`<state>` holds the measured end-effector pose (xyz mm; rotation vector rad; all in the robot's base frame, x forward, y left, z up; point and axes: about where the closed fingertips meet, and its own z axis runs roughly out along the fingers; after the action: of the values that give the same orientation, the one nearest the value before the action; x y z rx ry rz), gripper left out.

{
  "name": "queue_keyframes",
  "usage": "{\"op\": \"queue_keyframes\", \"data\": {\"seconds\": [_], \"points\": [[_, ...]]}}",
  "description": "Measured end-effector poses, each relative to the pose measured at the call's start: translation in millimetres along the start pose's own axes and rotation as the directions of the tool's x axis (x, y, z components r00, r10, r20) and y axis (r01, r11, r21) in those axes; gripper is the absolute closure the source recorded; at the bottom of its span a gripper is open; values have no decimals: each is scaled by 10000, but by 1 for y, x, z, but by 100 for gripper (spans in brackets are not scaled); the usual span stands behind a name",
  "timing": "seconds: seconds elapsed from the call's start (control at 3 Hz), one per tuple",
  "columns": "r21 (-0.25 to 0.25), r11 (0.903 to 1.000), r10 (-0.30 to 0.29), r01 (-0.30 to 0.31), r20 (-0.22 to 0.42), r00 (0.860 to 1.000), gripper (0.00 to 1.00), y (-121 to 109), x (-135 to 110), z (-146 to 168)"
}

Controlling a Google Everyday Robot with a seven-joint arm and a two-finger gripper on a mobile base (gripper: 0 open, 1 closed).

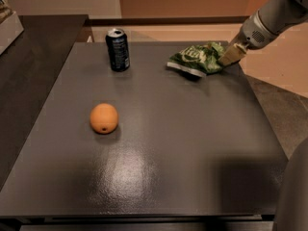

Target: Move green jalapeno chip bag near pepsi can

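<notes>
The green jalapeno chip bag is at the far right of the dark table, its whitish edge toward the front left. My gripper comes in from the upper right, and its cream fingers are shut on the bag's right end. The bag looks slightly raised, with a shadow under its left part. The pepsi can stands upright at the far middle-left of the table, well apart from the bag, about a can's height to its left.
An orange ball lies on the table's left-middle. The dark table has its right edge just beyond the bag. A darker counter runs along the left. A pale rounded robot part fills the lower right corner.
</notes>
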<state>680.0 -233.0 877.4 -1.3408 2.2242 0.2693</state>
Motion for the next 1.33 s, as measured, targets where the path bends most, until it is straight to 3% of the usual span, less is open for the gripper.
{"op": "queue_keyframes", "data": {"seconds": [0.33,0.67,1.33], "points": [[-284,9980,-554,558,144,9984,100,19,-21,0],[-759,9879,-1329,1353,364,9905,100,45,-47,8],[-1506,9384,-2968,3110,1098,9486,100,89,-100,26]]}}
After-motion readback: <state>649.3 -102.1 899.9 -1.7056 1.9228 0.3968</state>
